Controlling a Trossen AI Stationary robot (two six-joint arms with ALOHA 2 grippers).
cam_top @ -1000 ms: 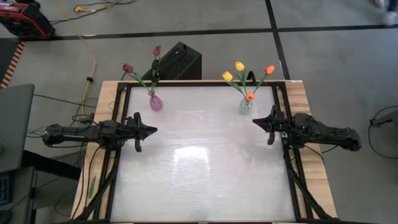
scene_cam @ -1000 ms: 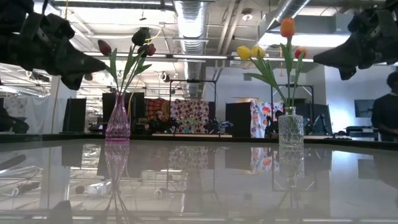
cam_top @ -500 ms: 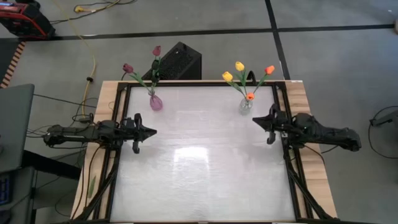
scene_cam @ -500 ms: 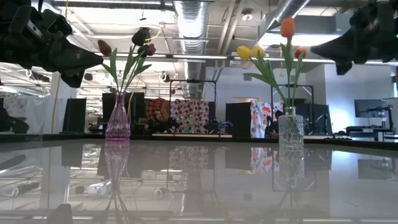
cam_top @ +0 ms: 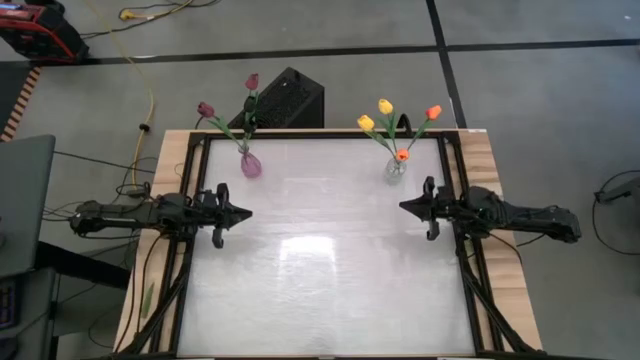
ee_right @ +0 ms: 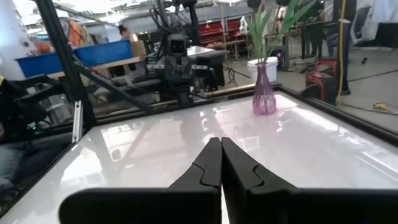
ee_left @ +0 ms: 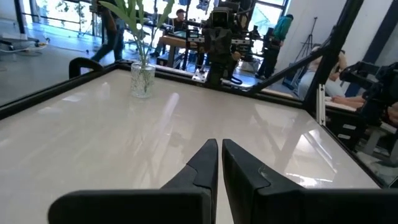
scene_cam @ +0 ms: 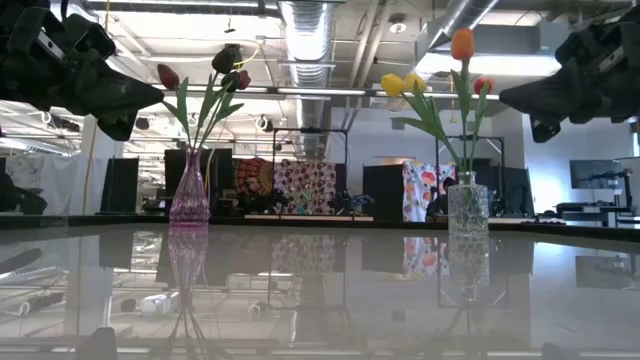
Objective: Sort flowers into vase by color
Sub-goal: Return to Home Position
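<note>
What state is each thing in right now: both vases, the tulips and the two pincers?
Purple vase: upright, back left of the table.
Clear vase: upright, back right.
Maroon tulips: standing in the purple vase.
Yellow tulips: standing in the clear vase.
Orange tulips: standing in the clear vase.
Left pincer: shut, empty, raised at the left edge.
Right pincer: shut, empty, raised at the right edge.

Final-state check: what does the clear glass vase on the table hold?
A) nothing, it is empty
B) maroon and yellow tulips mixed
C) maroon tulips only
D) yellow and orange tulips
D: the clear vase holds yellow tulips and orange tulips, while the maroon tulips stand in the pink vase; the left tool and right tool hang shut and empty at either side.
</note>
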